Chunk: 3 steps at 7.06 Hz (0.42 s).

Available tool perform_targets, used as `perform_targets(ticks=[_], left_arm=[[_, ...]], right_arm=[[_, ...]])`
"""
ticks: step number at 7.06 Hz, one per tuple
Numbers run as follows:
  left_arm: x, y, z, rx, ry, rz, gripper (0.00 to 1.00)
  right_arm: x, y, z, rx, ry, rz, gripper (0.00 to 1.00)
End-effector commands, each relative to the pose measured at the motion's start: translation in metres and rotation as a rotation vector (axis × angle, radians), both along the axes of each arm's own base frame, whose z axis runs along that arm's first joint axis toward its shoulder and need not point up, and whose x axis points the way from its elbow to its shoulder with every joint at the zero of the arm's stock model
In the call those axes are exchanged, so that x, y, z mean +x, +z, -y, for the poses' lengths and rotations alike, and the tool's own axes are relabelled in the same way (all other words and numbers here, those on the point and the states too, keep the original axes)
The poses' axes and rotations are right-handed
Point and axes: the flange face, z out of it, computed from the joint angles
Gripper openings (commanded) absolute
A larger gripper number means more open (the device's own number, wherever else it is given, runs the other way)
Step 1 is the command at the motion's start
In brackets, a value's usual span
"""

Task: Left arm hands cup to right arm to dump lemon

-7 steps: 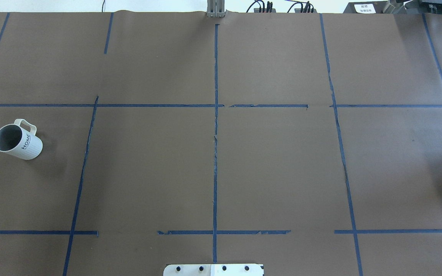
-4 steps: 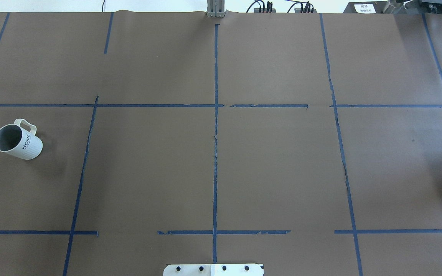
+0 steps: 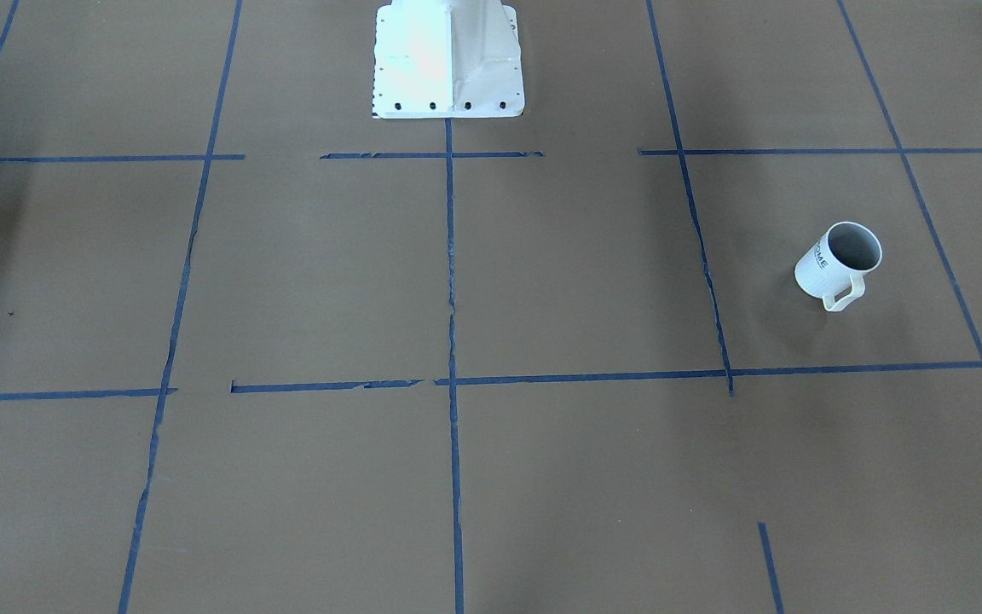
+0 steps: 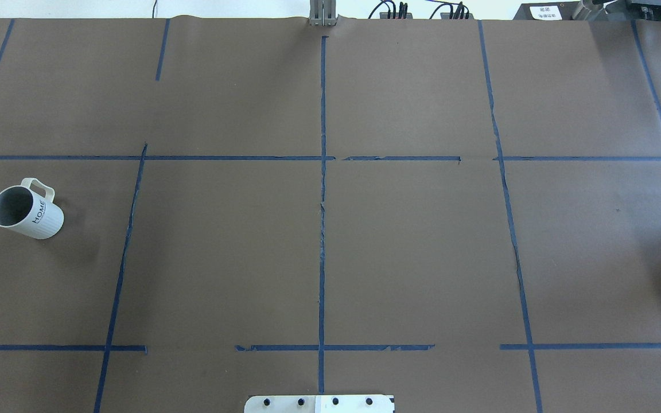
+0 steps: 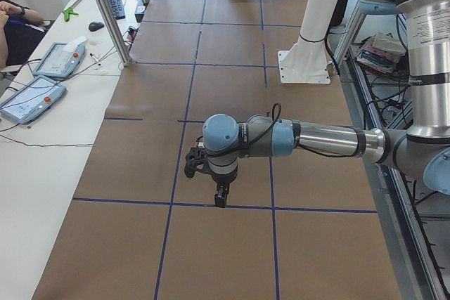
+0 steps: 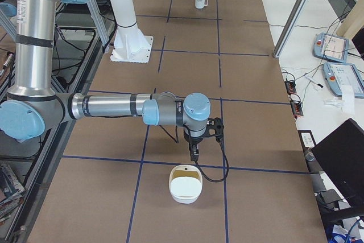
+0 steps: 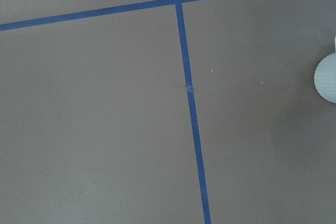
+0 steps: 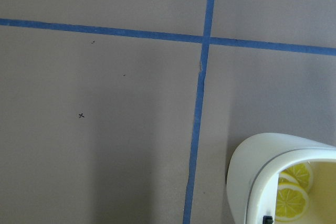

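Note:
The cup (image 4: 26, 213) is a white mug with dark lettering and a loop handle. It stands alone at the table's left side, and also shows in the front-facing view (image 3: 839, 263) and far off in the exterior right view (image 6: 200, 0). Its inside looks grey, and the lemon shows in the right wrist view. My left gripper (image 5: 220, 200) points down over the table and shows only in the exterior left view. My right gripper (image 6: 194, 155) hangs just beside a white tub and shows only in the exterior right view. I cannot tell whether either is open or shut.
A white tub (image 6: 186, 185) with yellow slice shapes inside (image 8: 283, 182) sits at the table's right end. A white rounded edge (image 7: 326, 77) shows at the left wrist view's right border. The robot's base plate (image 4: 319, 403) is at the near middle. A metal post (image 5: 105, 12) and pendants stand beside the table.

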Motion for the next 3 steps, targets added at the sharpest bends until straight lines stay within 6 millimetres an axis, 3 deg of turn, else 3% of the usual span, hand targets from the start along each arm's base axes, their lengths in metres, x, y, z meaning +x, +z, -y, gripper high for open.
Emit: perform_targets(ticks=[1, 3], left_arm=[[0.0000, -0.0048, 0.0002, 0.010, 0.000, 0.000, 1.00], [-0.0001, -0.0018, 0.0000, 0.005, 0.001, 0.001, 1.00]], right_arm=[[-0.0002, 0.0013, -0.0001, -0.003, 0.000, 0.000, 1.00], [-0.0002, 0.0021, -0.0002, -0.004, 0.000, 0.000, 1.00]])
